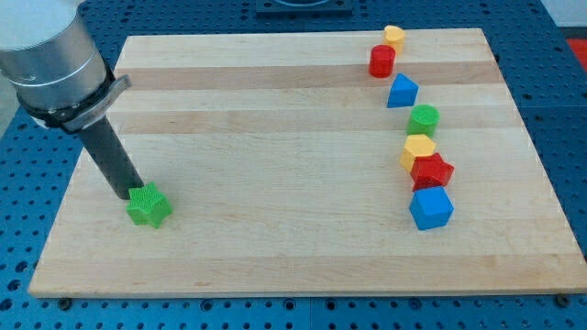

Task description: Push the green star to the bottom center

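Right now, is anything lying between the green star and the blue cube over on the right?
No. In the camera view, only bare wooden board lies between the green star and the blue cube. My tip touches the star's left side.

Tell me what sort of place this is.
Probably a robotics lab bench for pushing experiments. A pale wooden board rests on a blue perforated metal table; small coloured plastic blocks sit on it, and my tip touches the green star block at the view's left.
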`<state>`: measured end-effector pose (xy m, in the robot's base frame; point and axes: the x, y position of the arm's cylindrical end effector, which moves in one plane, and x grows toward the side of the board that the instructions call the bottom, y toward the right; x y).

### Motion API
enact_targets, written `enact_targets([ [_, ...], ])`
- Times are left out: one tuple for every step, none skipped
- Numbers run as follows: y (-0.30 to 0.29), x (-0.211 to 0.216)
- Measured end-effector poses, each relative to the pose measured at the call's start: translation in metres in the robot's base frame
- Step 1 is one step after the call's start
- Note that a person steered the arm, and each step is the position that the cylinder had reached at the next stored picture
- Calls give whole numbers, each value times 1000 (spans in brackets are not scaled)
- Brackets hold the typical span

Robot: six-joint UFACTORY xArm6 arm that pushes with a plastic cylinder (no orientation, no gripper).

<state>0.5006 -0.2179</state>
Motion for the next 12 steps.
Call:
enact_targets([
  [2, 15],
  [15, 44],
  [18, 47],
  [22, 49],
  [44, 55],
  [45, 55],
  [46, 68],
  [46, 80],
  [46, 80],
  [54, 80],
  [90, 80],
  [126, 80],
])
